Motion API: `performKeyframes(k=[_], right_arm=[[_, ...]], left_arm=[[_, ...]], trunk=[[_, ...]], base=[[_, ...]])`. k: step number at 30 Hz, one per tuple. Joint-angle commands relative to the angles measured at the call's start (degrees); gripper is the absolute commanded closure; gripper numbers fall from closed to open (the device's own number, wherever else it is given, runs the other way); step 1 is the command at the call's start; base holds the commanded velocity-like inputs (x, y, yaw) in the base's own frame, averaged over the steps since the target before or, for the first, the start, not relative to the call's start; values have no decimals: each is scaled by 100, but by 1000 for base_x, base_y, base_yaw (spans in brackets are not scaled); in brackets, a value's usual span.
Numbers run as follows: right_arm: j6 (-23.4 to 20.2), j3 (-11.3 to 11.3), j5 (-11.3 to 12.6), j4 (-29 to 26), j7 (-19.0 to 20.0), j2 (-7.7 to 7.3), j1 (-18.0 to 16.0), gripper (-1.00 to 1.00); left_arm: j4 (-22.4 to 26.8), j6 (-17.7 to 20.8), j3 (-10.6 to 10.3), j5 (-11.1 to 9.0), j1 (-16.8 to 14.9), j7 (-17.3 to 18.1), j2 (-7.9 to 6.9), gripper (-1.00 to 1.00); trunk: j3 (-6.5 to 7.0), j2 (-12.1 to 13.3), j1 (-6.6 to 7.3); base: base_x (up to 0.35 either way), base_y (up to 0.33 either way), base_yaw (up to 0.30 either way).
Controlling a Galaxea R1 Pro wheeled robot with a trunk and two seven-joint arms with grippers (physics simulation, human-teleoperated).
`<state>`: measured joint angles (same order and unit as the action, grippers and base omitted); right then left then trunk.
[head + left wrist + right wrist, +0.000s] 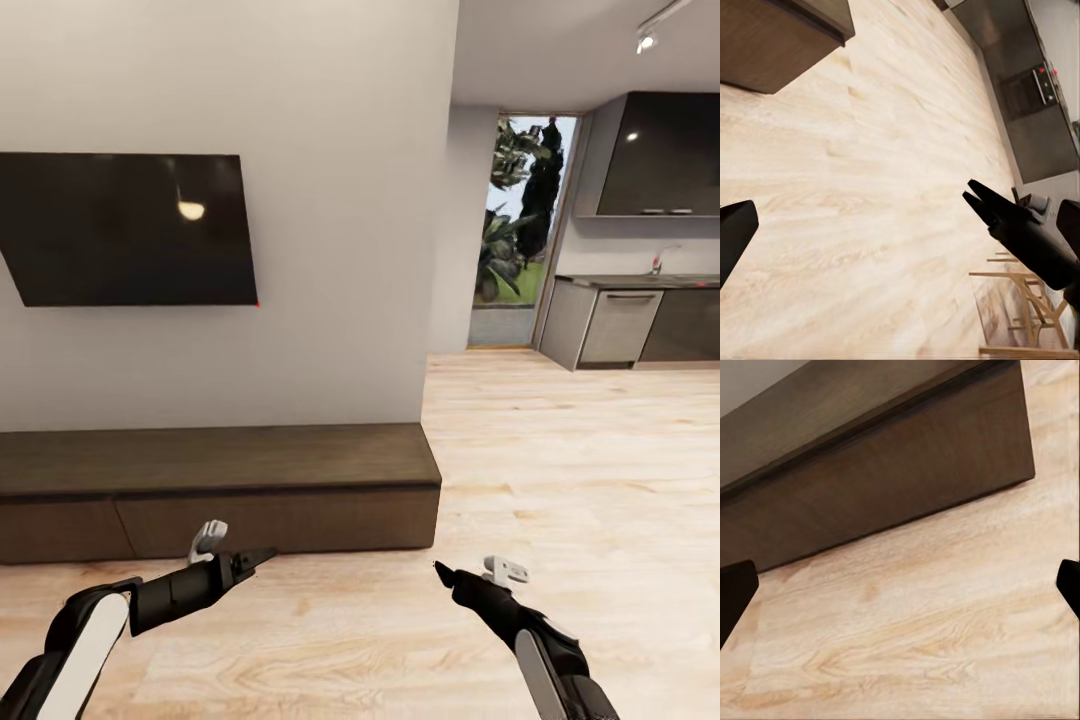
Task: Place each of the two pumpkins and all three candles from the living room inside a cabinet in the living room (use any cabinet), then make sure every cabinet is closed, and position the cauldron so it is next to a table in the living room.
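Note:
The cabinet [250, 480] is a long low dark-brown unit against the wall, and its flat fronts all look shut. My left gripper [255, 558] hovers over the wood floor just in front of it, open and empty. My right gripper [442, 572] hangs open past the cabinet's right end, also empty. The left wrist view catches a corner of the cabinet [780, 37] and the right gripper's dark fingers [982, 202]. In the right wrist view the cabinet [885, 487] front lies ahead, between the widely spread fingertips. The pumpkins, candles and cauldron are out of view.
A black TV [130, 228] hangs on the wall above the cabinet. Light wood floor [560, 460] runs right towards a kitchen with grey counters [620, 325] and a glass door [520, 230]. Pale wooden furniture legs [1020, 300] stand near the right arm.

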<state>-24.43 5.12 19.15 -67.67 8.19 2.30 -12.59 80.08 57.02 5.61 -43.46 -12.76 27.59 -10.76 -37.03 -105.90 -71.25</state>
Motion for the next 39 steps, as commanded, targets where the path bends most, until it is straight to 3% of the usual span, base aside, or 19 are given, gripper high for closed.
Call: performKeyframes(k=[1,8,10,12,13,14,16,18,21,25,35,39], right_arm=[[14,22,50,22,-142,7,-23,-100],[929,0,139,340,-858,64,-74,-100],[1023,12,417,452,-901,80,-76,-100],[1032,17,1326,537,-904,78,-77,-100],[1025,7,2004,559,-895,65,-77,-100],[1023,0,2410,581,-887,51,-77,-100],[1023,-4,3014,629,-866,30,-77,-100],[1025,-3,3319,682,-746,22,-77,-100],[1021,-3,3488,802,-443,17,-77,-100],[1019,4,3547,919,-220,23,-77,-100],[1012,40,3578,1088,133,45,-77,-100],[1011,42,3779,1236,304,47,-77,-100]], left_arm=[[0,29,-50,20,-4,34,17,-100],[-1,20,-201,22,-7,28,55,-100],[-1,20,-206,22,-7,30,56,-100],[-1,19,-209,22,-5,33,58,-100],[-1,19,-209,22,-5,37,57,-100],[-1,19,-209,22,-5,40,57,-100],[-1,19,-216,18,-6,43,60,-100],[4,19,-241,20,-3,51,63,-100],[16,19,-350,21,-2,78,59,-100],[31,19,-430,24,-2,271,53,-100],[23,19,-447,22,1,431,47,-100],[25,19,-443,22,1,432,48,-100]], trunk=[[-24,-45,-22],[-150,-325,-176],[-186,-405,-220],[-222,-486,-264],[-240,-526,-286],[-258,-566,-307],[-294,-646,-351],[-330,-726,-395],[-383,-847,-461],[-455,-1007,-549],[-635,-1408,-769],[-707,-1569,-857]], base=[[0,0,0],[0,0,0],[0,0,0],[0,0,0],[0,0,0],[0,0,0],[0,0,0],[0,0,0],[0,0,0],[0,0,0],[0,0,0],[0,0,0]])
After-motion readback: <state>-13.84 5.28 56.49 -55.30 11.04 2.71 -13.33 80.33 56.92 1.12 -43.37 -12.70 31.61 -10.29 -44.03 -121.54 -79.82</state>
